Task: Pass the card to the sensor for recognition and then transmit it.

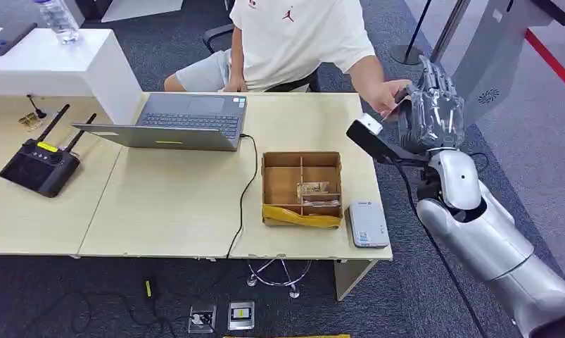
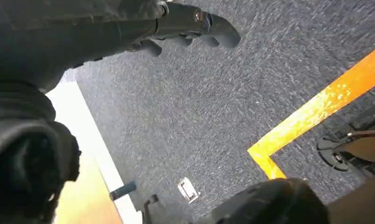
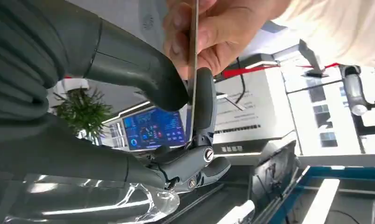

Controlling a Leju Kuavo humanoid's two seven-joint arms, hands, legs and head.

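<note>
Tabletop (image 1: 181, 204), left to right in the head view: black controller with two antennas (image 1: 39, 163) at the far left, open laptop (image 1: 188, 121) near the back edge, its cable running forward over the front edge, then a compartmented cardboard box (image 1: 302, 187) with yellow tape along its front, and the white sensor (image 1: 367, 223) lying flat just beside the box at the right corner. Left hand (image 2: 185, 28) hangs over grey carpet with fingers open and nearly straight, holding nothing visible. Right hand (image 1: 434, 113) is raised beyond the tabletop's right edge, pinching the card (image 3: 194, 60) edge-on between thumb and a finger. A seated person's hand (image 3: 208, 35) grips the same card from the opposite side.
</note>
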